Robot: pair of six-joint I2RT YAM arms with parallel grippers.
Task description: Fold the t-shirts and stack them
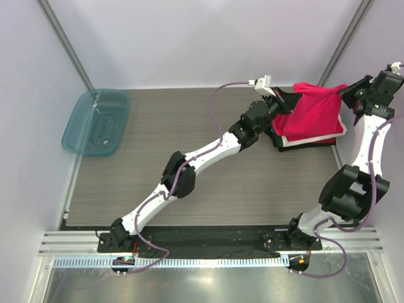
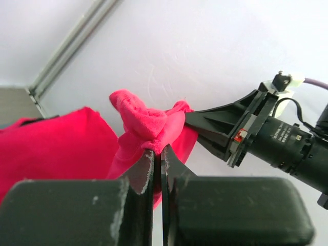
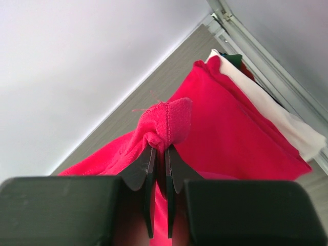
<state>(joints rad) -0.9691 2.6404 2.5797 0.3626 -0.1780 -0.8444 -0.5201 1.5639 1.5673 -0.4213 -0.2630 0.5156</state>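
Note:
A crimson-red t-shirt (image 1: 314, 111) hangs folded over a stack of folded t-shirts (image 1: 309, 140) at the back right of the table; white, red and dark layers show at the stack's edges. My left gripper (image 1: 291, 95) is shut on the shirt's left upper corner (image 2: 151, 125). My right gripper (image 1: 344, 93) is shut on its right upper corner (image 3: 165, 123). Both hold the far edge lifted above the stack. In the right wrist view the white shirt (image 3: 271, 110) and a dark one (image 3: 233, 58) lie under the red cloth.
A translucent teal plastic tray (image 1: 96, 121) sits at the back left of the wooden table (image 1: 189, 126). The back wall and the right wall with its metal post (image 1: 344, 38) stand close behind the stack. The right arm's camera (image 2: 287, 141) is near my right fingers.

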